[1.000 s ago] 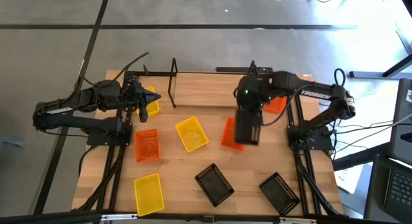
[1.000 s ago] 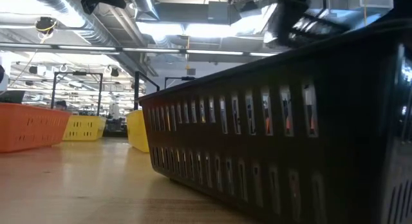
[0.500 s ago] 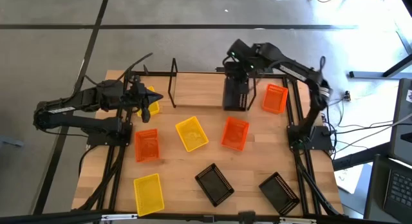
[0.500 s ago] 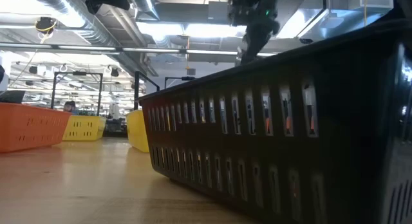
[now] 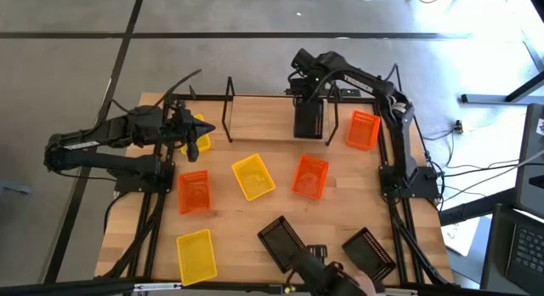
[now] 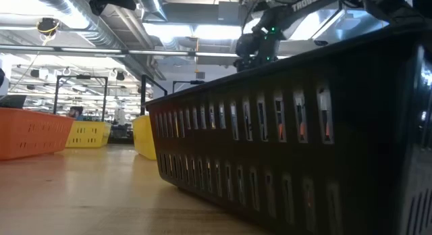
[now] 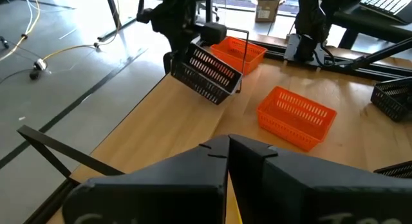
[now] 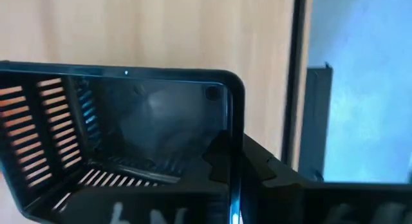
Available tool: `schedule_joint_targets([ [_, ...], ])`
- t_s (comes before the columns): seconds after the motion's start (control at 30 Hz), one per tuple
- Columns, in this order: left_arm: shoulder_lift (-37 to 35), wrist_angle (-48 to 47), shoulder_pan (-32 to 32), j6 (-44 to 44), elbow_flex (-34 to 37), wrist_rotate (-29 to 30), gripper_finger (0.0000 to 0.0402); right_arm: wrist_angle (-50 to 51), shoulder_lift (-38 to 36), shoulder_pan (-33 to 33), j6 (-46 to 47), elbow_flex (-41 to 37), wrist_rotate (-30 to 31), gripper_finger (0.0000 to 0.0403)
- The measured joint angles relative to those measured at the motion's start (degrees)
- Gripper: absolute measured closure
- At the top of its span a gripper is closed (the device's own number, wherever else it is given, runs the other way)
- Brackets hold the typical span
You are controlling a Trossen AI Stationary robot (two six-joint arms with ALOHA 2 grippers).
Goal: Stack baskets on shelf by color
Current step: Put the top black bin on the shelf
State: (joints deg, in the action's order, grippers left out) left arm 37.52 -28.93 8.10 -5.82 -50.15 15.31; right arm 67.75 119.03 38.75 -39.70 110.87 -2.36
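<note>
My right gripper [image 5: 304, 93] is shut on a black basket [image 5: 309, 120] and hangs over the right part of the shelf [image 5: 263, 117] at the table's far edge. The left wrist view shows this basket [image 7: 207, 73] tilted beside the shelf's right end loop [image 7: 243, 56]. I cannot tell whether it touches the plank. My left gripper [image 5: 190, 139] stays at the far left, shut and empty, high above a yellow basket [image 5: 201, 131]. Orange baskets [image 5: 364, 130] [image 5: 310, 175] [image 5: 194, 191], yellow ones [image 5: 253, 176] [image 5: 195, 253] and black ones [image 5: 283, 243] [image 5: 368, 252] sit flat on the table. My right gripper pinches the black basket's rim [image 8: 229, 114] near a corner, one finger inside and one outside. The fingers come from above, pointing steeply down. The basket hangs tilted below them, open side toward the table's left. My left gripper is shut on nothing, only a yellow strip [image 7: 232, 201] of the basket below showing between the fingers; the rest is hidden by the gripper itself.
The shelf's left end loop [image 5: 229, 109] stands upright beyond the bare plank. A dark shape [image 5: 321, 275] reaches in at the table's near edge between the two black baskets. In the low view a black basket [image 6: 290, 140] fills the right side.
My right gripper has carried the black basket from over the table's middle toward the far edge and down over the shelf's right part, hardly turning as it went. A dark shape has come in at the near edge.
</note>
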Motion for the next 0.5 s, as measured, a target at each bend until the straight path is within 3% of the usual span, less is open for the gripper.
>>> schedule_joint_targets([
  [0.13,0.0,0.0,0.0,0.0,0.0,0.02,0.0401,-0.25,1.14,0.47,-0.03,0.07,5.36,0.0402],
  [0.5,0.0,0.0,0.02,0.0,0.0,0.02,0.0401,0.08,2.81,0.51,-2.92,0.07,5.76,0.0393],
])
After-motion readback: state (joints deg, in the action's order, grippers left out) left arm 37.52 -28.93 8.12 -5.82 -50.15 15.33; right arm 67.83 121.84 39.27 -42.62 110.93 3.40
